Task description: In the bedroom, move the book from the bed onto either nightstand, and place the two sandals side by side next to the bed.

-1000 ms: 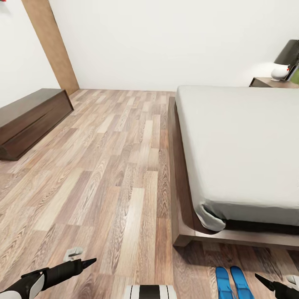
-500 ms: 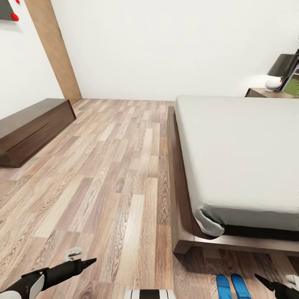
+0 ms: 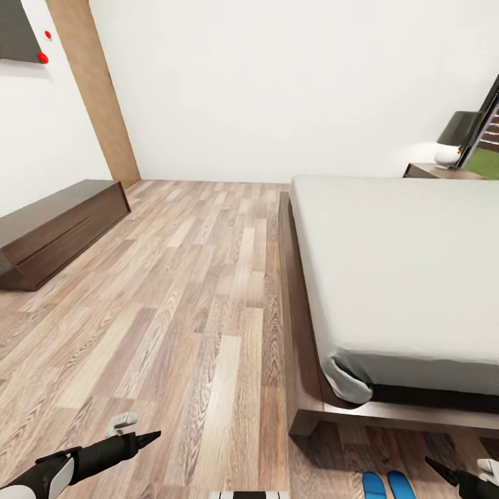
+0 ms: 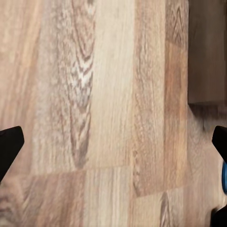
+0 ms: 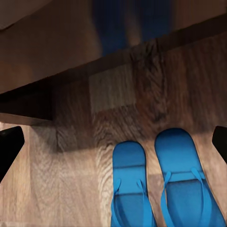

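The bed (image 3: pixel 402 270), a pale grey mattress on a dark wooden frame, takes up the right half of the head view. A nightstand (image 3: pixel 443 170) with a black-shaded lamp (image 3: pixel 459 133) stands at its far corner. Two blue sandals (image 3: pixel 387 484) lie side by side on the floor by the bed's near end; the right wrist view shows them both. My right gripper (image 5: pixel 113 142) hangs open above them, also seen low in the head view (image 3: pixel 457 468). My left gripper (image 3: pixel 142 428) is open over bare floor (image 4: pixel 113 142). The book is out of view.
A low dark-brown cabinet (image 3: pixel 59 225) runs along the left wall. A light wooden panel (image 3: pixel 97 90) stands in the far left corner, with a dark wall board (image 3: pixel 17 31) beside it. Wood-plank floor (image 3: pixel 208 312) stretches between cabinet and bed.
The whole head view has tilted upward: the camera moved. The sandals now sit at the picture's bottom edge and more wall shows. Both grippers keep their places in the picture.
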